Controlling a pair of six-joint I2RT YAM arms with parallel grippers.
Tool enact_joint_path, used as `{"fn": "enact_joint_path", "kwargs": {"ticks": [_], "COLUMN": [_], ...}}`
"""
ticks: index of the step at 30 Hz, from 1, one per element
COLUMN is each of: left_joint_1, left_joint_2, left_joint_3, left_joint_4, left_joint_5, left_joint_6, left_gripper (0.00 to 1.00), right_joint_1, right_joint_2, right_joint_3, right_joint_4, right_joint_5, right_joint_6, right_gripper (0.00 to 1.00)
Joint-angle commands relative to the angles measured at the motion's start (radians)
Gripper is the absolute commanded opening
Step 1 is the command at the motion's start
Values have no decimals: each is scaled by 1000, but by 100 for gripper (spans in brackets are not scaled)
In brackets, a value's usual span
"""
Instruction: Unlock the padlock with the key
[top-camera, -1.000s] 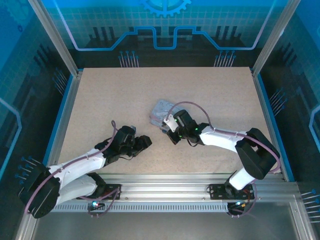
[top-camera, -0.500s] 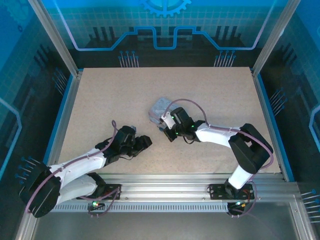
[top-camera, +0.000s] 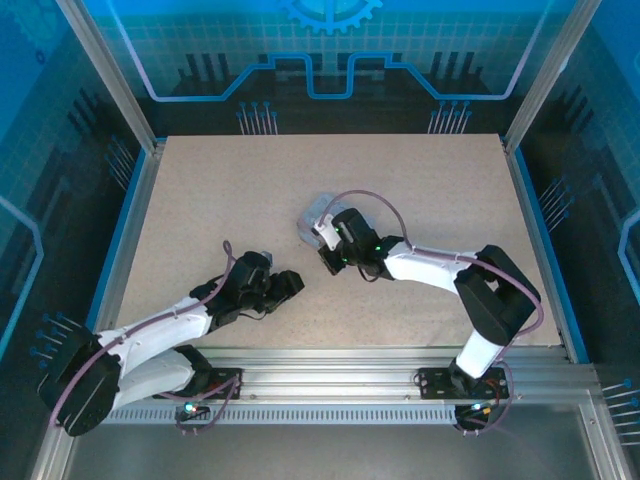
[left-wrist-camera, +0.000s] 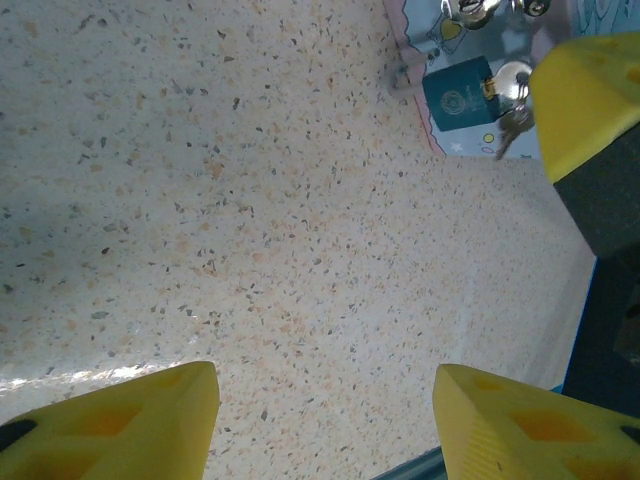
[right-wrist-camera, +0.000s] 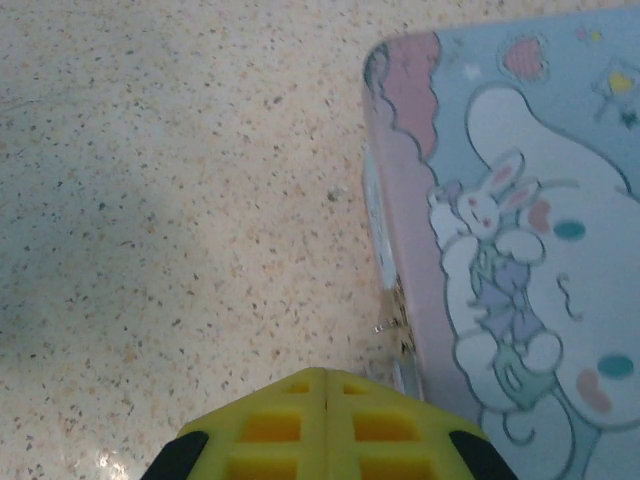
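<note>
Table (top-camera: 220, 200): speckled beige; you have blue panels all around.
Padlock (left-wrist-camera: 458, 94): dark teal, silver shackle, at the tin's (right-wrist-camera: 520, 250) edge.
Left gripper (left-wrist-camera: 325, 415): partly open, empty.
Right gripper (right-wrist-camera: 325, 425): closed beside your tin.

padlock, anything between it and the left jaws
Nothing visible. Bare table lies between the open left gripper and the padlock at the tin's edge. The shut right gripper sits close beside the padlock, off that line.
</note>
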Motion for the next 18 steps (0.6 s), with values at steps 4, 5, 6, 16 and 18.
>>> {"fn": "enact_joint_path", "kwargs": {"ticks": [4, 5, 6, 16, 18], "left_joint_1": [-6, -6, -6, -6, -7], "left_joint_2": [-14, -15, -14, -15, -15], "left_joint_3": [-9, -9, -8, -11, -11], "left_joint_4": [23, 22, 22, 18, 20], "left_joint_5": [-6, -6, -6, -11, -10], "left_joint_6": [-4, -4, -3, 3, 2], "left_gripper": [59, 59, 59, 59, 59], "right_joint_1": [20, 23, 27, 44, 44], "right_joint_2": [16, 8, -4, -159, -145], "right_joint_3": [19, 11, 1, -69, -41], "right_joint_4": [-42, -37, -29, -62, -118], "right_joint_5": [-36, -43, -47, -30, -10], "right_joint_6": [-30, -21, -12, 47, 57], "right_gripper": [0, 0, 0, 0, 12]}}
